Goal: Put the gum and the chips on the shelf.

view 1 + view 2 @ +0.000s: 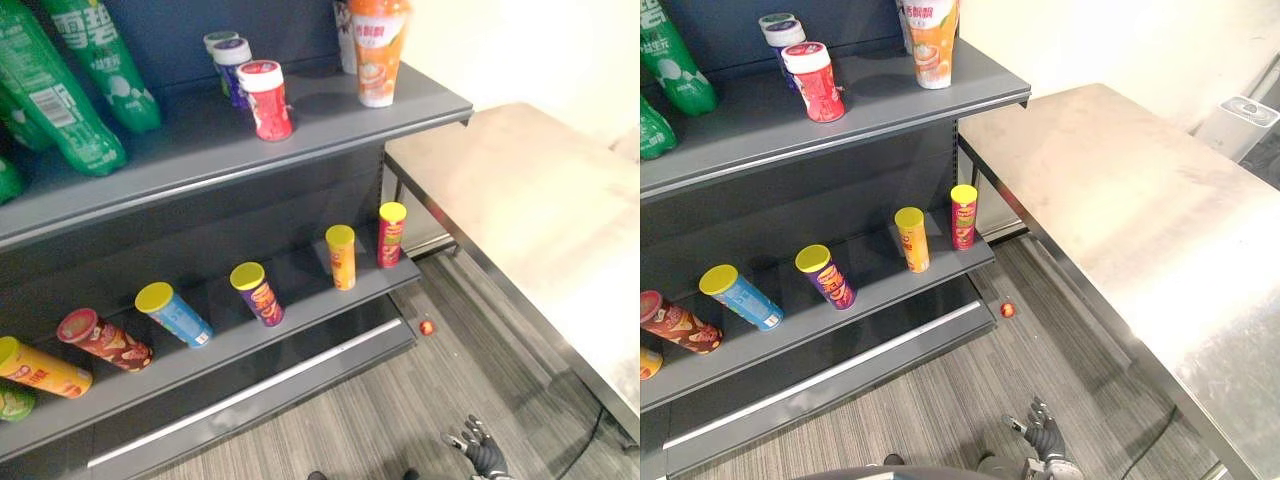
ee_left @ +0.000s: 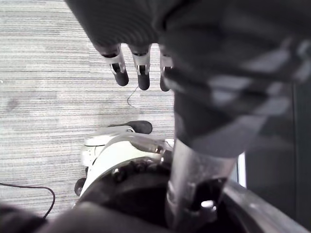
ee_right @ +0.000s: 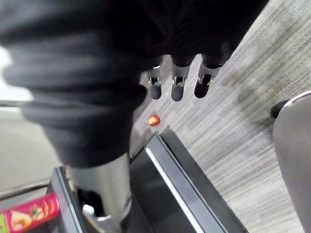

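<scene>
The fingers of my right hand hang straight and loose. Their dark tips point down at the grey striped floor, and they hold nothing. The right hand sits low near the bottom edge of the head views, well apart from everything on the rack. My left hand is in the same state, with its fingers straight, relaxed and empty above the floor.

Just past the right fingertips, a small red round thing lies on the floor near the front corner of the rack's base. I cannot tell what it is.

The chip cans are on the lower shelf, lined up in a row. From the shelf's right end going left I see:
- a red can
- an orange can
- a purple can
- a blue can
- a dark red can
- a yellow can

Most of them have yellow lids.

The gum jars are on the upper shelf. A red jar is in front and a purple jar is just behind it. Green bottles stand to their left, and an orange bottle stands near the shelf's right end.

A steel table stands to the right of the rack, with its near corner just beside the shelves.
</scene>
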Controlling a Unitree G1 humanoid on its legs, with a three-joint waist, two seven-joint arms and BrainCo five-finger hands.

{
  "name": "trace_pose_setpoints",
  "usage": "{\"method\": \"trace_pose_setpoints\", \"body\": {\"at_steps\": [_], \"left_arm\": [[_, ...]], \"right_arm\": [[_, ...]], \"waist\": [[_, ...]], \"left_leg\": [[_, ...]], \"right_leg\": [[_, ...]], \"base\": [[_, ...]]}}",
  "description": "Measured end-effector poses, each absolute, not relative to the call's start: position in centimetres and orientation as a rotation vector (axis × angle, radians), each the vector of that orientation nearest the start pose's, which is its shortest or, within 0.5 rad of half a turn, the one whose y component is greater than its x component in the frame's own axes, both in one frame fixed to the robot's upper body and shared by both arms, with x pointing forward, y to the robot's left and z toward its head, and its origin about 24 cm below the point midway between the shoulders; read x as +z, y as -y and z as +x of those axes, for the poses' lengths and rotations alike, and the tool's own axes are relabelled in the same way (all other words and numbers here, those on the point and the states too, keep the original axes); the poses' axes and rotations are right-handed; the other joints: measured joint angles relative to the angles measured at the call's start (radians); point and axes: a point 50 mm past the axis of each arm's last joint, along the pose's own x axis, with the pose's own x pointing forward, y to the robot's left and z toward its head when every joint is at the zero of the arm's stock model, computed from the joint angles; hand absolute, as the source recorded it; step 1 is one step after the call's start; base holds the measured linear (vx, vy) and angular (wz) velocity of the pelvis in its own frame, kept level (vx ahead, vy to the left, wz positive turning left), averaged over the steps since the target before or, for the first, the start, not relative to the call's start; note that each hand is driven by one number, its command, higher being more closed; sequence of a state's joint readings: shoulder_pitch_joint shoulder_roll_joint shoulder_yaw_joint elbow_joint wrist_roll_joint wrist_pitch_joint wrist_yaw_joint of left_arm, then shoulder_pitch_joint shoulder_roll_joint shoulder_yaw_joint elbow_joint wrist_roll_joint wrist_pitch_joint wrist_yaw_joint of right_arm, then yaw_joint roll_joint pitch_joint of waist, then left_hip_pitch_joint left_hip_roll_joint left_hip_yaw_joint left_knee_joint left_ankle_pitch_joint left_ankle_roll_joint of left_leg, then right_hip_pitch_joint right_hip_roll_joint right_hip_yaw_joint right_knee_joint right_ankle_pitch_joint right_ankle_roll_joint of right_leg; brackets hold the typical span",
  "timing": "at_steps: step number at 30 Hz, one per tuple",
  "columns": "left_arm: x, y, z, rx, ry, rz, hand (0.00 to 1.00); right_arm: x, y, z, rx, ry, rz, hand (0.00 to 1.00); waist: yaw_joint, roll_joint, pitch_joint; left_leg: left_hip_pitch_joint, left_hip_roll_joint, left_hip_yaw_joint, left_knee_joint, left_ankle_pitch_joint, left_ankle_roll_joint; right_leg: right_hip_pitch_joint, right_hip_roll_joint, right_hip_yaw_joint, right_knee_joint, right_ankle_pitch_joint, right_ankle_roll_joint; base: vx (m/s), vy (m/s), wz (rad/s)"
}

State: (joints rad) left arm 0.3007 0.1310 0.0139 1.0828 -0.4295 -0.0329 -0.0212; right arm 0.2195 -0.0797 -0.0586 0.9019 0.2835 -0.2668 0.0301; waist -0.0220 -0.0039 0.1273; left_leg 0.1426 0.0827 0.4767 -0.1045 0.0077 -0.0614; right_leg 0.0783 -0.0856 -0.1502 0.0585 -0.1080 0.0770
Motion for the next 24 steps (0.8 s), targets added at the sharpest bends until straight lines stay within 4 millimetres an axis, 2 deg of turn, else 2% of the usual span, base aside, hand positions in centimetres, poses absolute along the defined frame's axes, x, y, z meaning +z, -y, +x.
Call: {"method": "trace_pose_setpoints", "body": {"at_steps": [5,8,15,24], "left_arm": [[-17.2,-20.5,-0.7,0.473,-1.296,-0.336,0.00],[-17.3,-20.4,-1.1,0.484,-1.315,-0.348,0.00],[-17.4,-20.3,-1.2,0.488,-1.332,-0.355,0.00],[-17.4,-20.2,-1.2,0.498,-1.342,-0.373,0.00]], "right_arm": [[-15.6,21.3,7.0,-0.472,-0.944,0.203,0.00],[-16.3,21.7,5.0,-0.543,-1.061,0.201,0.00],[-16.8,21.8,3.6,-0.613,-1.160,0.218,0.00],[-16.8,21.9,3.3,-0.677,-1.163,0.226,0.00]], "waist": [[0.001,0.006,-0.011],[0.001,0.007,-0.012],[0.000,0.012,-0.013],[-0.002,0.016,-0.012]], "left_leg": [[0.008,-0.003,-0.020,0.000,0.000,0.001],[0.019,-0.004,-0.022,0.000,0.000,0.001],[0.022,-0.011,-0.031,0.000,0.000,0.001],[0.055,-0.013,-0.030,-0.001,0.001,0.002]], "right_leg": [[0.020,-0.003,-0.011,-0.008,0.002,0.002],[0.034,-0.003,-0.013,-0.012,0.002,0.003],[0.048,-0.006,-0.025,-0.023,0.006,0.008],[0.080,-0.007,-0.028,-0.023,0.012,0.008]], "base": [[-0.02,0.010,0.09],[0.00,0.000,0.00],[0.00,0.006,0.04],[-0.02,0.005,0.00]]}}
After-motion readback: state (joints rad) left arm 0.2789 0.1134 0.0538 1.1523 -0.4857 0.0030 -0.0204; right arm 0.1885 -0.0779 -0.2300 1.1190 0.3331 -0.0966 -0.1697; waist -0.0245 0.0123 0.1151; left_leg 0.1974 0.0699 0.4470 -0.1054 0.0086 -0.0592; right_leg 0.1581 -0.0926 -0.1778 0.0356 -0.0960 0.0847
